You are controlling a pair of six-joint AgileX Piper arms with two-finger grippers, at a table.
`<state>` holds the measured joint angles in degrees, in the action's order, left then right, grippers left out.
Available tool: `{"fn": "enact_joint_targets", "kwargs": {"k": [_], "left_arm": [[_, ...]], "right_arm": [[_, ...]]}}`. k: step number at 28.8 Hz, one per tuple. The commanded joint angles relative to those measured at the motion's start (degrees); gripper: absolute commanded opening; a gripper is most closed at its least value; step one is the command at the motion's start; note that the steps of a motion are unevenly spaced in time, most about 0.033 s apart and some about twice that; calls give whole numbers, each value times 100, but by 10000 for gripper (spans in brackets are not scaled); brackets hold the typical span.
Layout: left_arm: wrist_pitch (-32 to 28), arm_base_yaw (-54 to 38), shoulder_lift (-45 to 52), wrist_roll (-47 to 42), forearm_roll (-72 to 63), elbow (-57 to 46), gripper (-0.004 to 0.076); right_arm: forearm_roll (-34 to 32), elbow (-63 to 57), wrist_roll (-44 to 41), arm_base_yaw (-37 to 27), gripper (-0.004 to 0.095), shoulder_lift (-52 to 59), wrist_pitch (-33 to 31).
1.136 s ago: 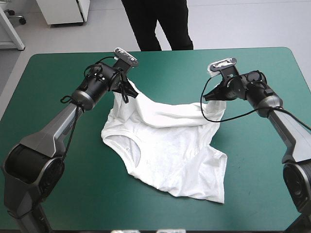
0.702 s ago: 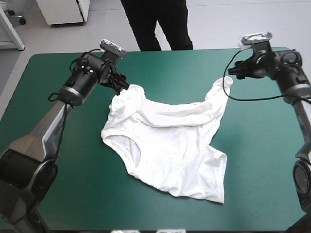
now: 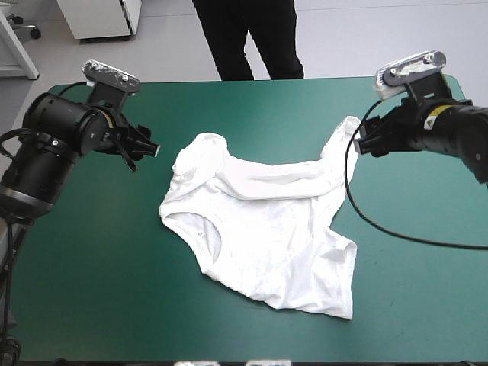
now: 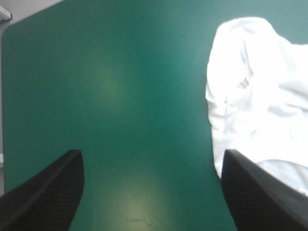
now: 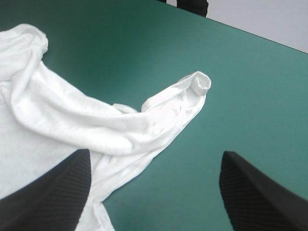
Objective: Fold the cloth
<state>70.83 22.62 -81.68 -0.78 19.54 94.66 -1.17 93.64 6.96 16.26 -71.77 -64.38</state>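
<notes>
High view: T-shirt (image 3: 267, 236) soft, light, rumpled.
Left gripper (image 4: 151, 153): spread, empty, T-shirt beside.
Right gripper (image 5: 156, 152): spread; pinch sleeve (image 5: 199, 84) ahead.

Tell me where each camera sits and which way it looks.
High view: above and behind the robot, looking forward and down at the table and T-shirt; left gripper and right gripper enter from either side.
Left wrist view: above that wrist, looking along its open gripper at bare table, T-shirt beside.
Right wrist view: likewise, open gripper facing the T-shirt's far edge.
Shared: both wrist views show the bunched corner nearest the left gripper.
</notes>
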Motion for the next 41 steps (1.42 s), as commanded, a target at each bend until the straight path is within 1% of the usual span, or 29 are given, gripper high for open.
{"fn": "enact_joint_targets", "kwargs": {"k": [1, 3, 5, 9, 12, 15, 23, 28, 30, 32, 34, 37, 38, 39, 41], "left_arm": [[-390, -254, 126, -91, -432, -455, 566], [-668, -629, -12, 78, -1074, -872, 566], [-819, -850, -175, 165, -1412, -1029, 566], [-983, -966, -630, 237, -1552, -1033, 566], [-995, -966, -1073, 237, -1671, -1033, 566], [-1036, -966, -1469, 395, -2033, -1033, 566], [-1076, -966, -2200, 385, -2223, -1033, 566], [-1076, -966, -2466, 409, -2304, -1033, 554], [-1076, -966, -2541, 448, -2365, -1033, 517], [-1076, -966, -2580, 521, -2488, -1033, 461], [-1076, -966, -2596, 531, -2559, -1033, 382], [-1076, -954, -2606, 531, -2559, -1033, 239], [-1076, -954, -2606, 531, -2559, -1033, 197], [-1076, -954, -2606, 531, -2559, -1033, 134], [-1076, -954, -2606, 531, -2559, -1033, 48]], "right_arm": [[-339, -491, -120, 256, 702, 571, 152], [-367, -1028, -162, 284, 702, 936, 144], [-367, -1373, -186, 284, 702, 1123, 144], [-237, -1912, -241, 284, 702, 1407, 113], [-85, -2165, -241, 284, 702, 1454, -62], [-85, -2360, -241, 284, 702, 1464, -109], [-60, -2396, -218, 284, 702, 1464, -90], [202, -2430, -218, 284, 702, 1450, -64], [227, -2430, -218, 284, 702, 1407, -74], [216, -2430, -136, 284, 702, 1339, -74], [202, -2454, -117, 284, 702, 1233, -50], [178, -2676, -61, 284, 702, 1052, 13], [178, -2781, -53, 284, 702, 994, 65], [194, -2967, -50, 284, 702, 904, 159], [229, -3270, 0, 284, 702, 761, 337]]}}
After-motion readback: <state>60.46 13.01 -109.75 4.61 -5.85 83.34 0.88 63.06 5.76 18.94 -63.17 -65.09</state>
